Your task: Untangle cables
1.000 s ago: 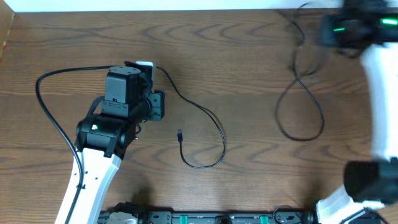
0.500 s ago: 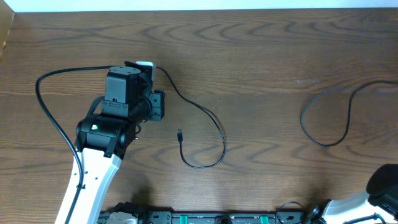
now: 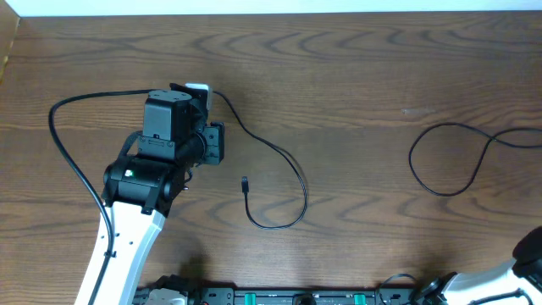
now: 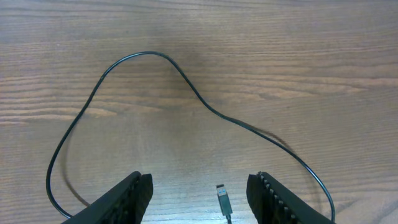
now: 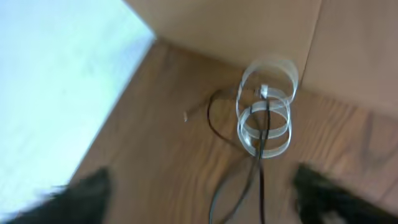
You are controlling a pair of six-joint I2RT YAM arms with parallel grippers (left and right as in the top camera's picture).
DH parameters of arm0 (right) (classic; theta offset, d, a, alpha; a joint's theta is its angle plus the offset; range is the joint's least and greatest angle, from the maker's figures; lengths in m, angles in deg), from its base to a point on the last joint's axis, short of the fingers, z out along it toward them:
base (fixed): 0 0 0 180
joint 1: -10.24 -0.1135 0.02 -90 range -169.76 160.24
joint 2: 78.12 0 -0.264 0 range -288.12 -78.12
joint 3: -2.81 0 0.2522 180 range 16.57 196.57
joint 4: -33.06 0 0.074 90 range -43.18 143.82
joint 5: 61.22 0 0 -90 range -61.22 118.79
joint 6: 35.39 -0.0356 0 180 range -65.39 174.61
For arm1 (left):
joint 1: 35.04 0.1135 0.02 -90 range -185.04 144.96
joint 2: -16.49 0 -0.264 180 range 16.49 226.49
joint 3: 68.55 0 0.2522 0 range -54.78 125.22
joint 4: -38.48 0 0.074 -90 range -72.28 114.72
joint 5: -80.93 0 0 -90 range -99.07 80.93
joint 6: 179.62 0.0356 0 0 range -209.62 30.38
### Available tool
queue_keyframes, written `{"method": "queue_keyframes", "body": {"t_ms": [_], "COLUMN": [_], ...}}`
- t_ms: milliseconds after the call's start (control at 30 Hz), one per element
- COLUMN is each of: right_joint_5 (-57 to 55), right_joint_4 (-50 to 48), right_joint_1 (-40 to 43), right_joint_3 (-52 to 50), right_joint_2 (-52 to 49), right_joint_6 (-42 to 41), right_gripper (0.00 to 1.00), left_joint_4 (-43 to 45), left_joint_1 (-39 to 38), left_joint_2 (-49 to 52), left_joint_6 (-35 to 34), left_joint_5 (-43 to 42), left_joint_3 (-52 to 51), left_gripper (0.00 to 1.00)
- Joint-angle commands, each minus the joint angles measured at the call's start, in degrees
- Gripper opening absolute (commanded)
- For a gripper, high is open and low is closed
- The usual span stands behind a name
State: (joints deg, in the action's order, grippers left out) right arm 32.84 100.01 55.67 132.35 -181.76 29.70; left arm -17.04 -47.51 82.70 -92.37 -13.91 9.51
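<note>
- Two thin black cords: near cable (image 3: pixel 303 186) curls beside your left gripper (image 4: pixel 199 180), far cable (image 3: pixel 412 161) loops well right of it.
- Open woodgrain table (image 3: pixel 356 68) between; left jaws spread, right gripper (image 5: pixel 202 186) blurred, jaws spread too.

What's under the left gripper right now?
Bare table; the plug end of the black cable lies below the open jaws of the left gripper. In the overhead view the left arm covers part of that cable.

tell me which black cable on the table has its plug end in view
The middle cable, whose small plug lies free beside its curve. The right cable only loops and runs out of view.
</note>
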Motion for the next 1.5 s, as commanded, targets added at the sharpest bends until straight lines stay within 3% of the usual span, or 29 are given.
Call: {"method": "queue_keyframes", "body": {"t_ms": [0,133,200,400,633,1133,1200,1233,1300,1333,1467], "right_joint_5": [2.95,7.28,12.28,10.93,10.88,9.81,9.77,9.62,9.60,9.60,9.64], "right_joint_4": [4.74,11.10,17.75,26.01,22.88,21.64,21.18,20.70,19.98,19.69,19.23], "right_joint_1": [-2.36,-5.66,-9.75,-16.63,-21.11,-20.28,-19.58,-19.06,-18.16,-17.66,-15.67], "right_joint_3": [-0.39,-0.39,-0.39,-0.42,-2.45,-2.75,-2.75,-2.75,-2.75,-2.75,-2.75], "right_joint_2": [-6.38,-12.39,-18.95,-29.42,-33.75,-33.75,-33.75,-33.75,-33.75,-33.75,-33.75], "right_joint_6": [-1.44,-0.33,4.28,5.09,-10.21,-36.44,-37.05,-37.00,-36.65,-36.00,-31.26], "right_gripper": [0.99,0.99,0.99,0.99,0.99,0.97,0.85,0.65,0.12,0.01,0.01], "left_joint_4": [0.02,0.02,0.02,0.02,-0.02,0.00,0.00,0.00,0.00,0.00,0.02], "left_joint_1": [0.13,0.13,0.13,0.13,0.13,0.13,0.13,0.13,0.13,0.13,0.13], "left_joint_2": [-0.04,-0.04,-0.04,-0.04,-0.04,-0.02,-0.02,-0.02,-0.02,-0.02,-0.02], "left_joint_6": [0.37,0.37,0.35,0.35,0.35,0.37,0.37,0.37,0.37,0.37,0.37], "left_joint_5": [-0.57,-0.57,-0.57,-0.57,-0.72,-0.76,-0.76,-0.76,-0.76,-0.76,-0.76], "left_joint_3": [0.39,0.39,0.39,0.39,0.39,0.39,0.39,0.39,0.39,0.39,0.39], "left_gripper": [0.55,0.55,0.56,0.55,0.55,0.56,0.56,0.56,0.56,0.56,0.56]}}
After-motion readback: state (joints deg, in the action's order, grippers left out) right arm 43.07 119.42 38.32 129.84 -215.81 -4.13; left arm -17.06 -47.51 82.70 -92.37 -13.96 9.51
